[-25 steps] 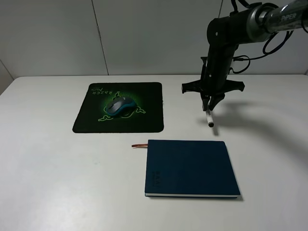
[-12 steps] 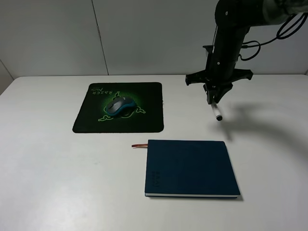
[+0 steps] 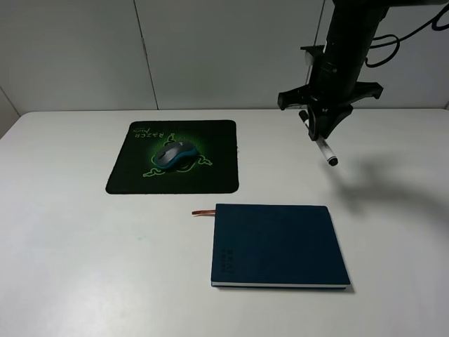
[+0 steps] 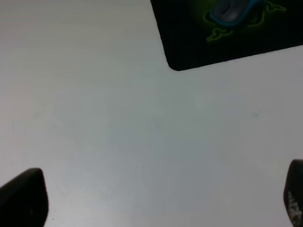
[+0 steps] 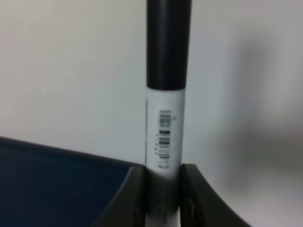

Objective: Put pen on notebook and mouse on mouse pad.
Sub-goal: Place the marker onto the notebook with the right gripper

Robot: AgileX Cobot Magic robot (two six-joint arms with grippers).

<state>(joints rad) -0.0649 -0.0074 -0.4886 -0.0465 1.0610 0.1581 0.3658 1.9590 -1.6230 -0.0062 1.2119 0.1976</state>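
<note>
The white pen [image 3: 325, 149] with its black cap hangs tilted in the air, cap end up, and my right gripper [image 3: 317, 128] is shut on its barrel. In the right wrist view the pen [image 5: 164, 118] sits pinched between the two dark fingers [image 5: 127, 201], with a corner of the navy notebook [image 5: 57, 184] below it. The notebook [image 3: 277, 244] lies flat in front of the gripper, ribbon sticking out at its left. The grey-and-teal mouse [image 3: 174, 155] rests on the black mouse pad [image 3: 126, 179]. My left gripper [image 4: 158, 196] is open over bare table, near the mouse pad [image 4: 227, 45] and mouse [image 4: 233, 9].
The white table [image 3: 70, 246] runs to a white wall behind. The right arm and its cables reach in from the upper right. The left arm is out of the exterior high view.
The right gripper has risen and shifted to the right with the pen in it, so the pen now hangs higher above the table. Mouse, mouse pad and notebook have not moved.
</note>
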